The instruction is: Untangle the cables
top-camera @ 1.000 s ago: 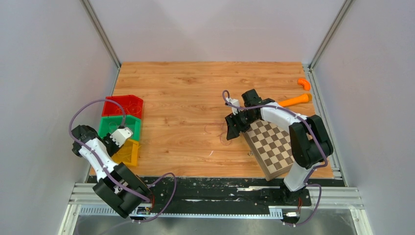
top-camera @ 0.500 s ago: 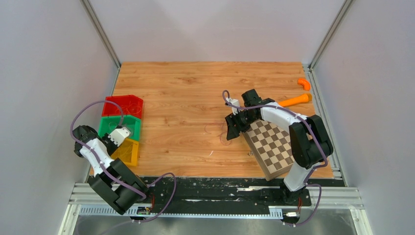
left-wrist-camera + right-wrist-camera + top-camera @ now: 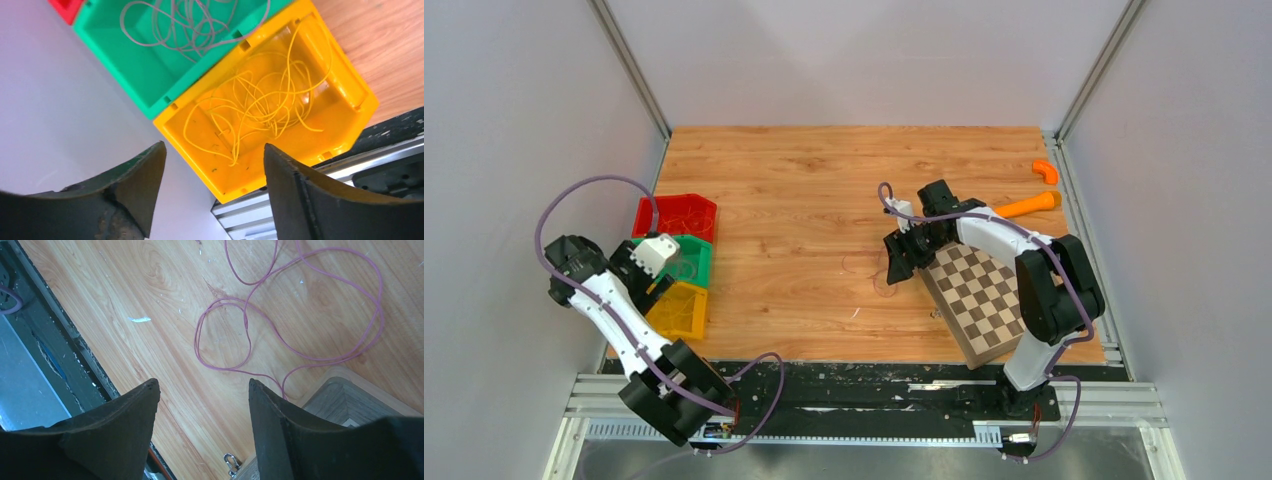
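Holds the left gripper (image 3: 212,150) directly over the yellow bin (image 3: 350,95), jaws spread wide with nothing between them, rising away after releasing the yellow cables (image 3: 255,107) heaped inside. Grey cables (image 3: 190,30) in the green bin (image 3: 150,80) touching the yellow bin: sorted by colour, apparently. Poises the right gripper (image 3: 202,385) far right of the yellow bin, jaws well apart and empty, above a looped pink cable (image 3: 246,322) on the table (image 3: 125,290), likely the next pick.
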You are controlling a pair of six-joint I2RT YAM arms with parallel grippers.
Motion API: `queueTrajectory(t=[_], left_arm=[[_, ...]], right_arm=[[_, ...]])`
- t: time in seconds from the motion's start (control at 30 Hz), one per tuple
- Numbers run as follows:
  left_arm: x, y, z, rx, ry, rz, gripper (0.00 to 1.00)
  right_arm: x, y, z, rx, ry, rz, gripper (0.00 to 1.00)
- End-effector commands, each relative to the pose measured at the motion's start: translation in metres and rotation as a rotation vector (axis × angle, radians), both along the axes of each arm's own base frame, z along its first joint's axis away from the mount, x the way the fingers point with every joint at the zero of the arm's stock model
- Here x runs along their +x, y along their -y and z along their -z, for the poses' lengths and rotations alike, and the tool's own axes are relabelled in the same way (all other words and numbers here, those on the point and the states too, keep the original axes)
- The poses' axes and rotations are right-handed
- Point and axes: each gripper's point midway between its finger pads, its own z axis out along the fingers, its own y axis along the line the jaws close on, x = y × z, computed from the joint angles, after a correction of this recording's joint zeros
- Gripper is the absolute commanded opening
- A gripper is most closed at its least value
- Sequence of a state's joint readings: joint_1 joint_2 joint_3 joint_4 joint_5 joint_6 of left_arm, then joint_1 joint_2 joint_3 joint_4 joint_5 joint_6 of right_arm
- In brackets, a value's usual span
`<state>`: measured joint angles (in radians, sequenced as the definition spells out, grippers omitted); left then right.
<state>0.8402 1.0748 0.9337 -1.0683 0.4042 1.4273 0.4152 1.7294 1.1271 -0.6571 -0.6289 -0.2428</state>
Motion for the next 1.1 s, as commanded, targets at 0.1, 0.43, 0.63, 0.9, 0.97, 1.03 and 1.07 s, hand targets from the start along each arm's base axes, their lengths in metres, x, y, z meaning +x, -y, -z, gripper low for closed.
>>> queueTrajectory(t=[0.1, 0.43, 0.63, 0.9, 0.97, 1.03, 1.07], left_arm=[[0.026, 0.051, -0.076, -0.152, 0.221, 0.029, 1.0], [0.066, 0.137, -0.095, -0.332, 0.279, 0.12, 1.0], [0.084, 0.179, -0.088, -0.472, 0.205, 0.129, 1.0], [0.095, 0.204, -0.081, -0.524, 0.184, 0.16, 1.0], [0.095, 0.21, -0.078, -0.533, 0.176, 0.166, 1.0], [0.095, 0.215, -0.074, -0.54, 0.168, 0.172, 1.0], [0.096, 0.218, -0.073, -0.542, 0.164, 0.177, 1.0]], right_arm=[[0.014, 0.001, -0.012, -0.01, 0.076, -0.023, 0.65], [0.045, 0.001, 0.005, -0.096, 0.09, 0.021, 0.64], [0.045, -0.017, 0.01, -0.079, 0.075, -0.039, 0.65], [0.003, -0.016, -0.001, -0.061, 0.043, -0.187, 0.8], [-0.003, -0.013, -0.002, -0.07, 0.063, -0.219, 0.87], [-0.004, -0.011, 0.0, -0.082, 0.079, -0.242, 0.93], [-0.004, -0.011, 0.003, -0.093, 0.085, -0.254, 0.96]])
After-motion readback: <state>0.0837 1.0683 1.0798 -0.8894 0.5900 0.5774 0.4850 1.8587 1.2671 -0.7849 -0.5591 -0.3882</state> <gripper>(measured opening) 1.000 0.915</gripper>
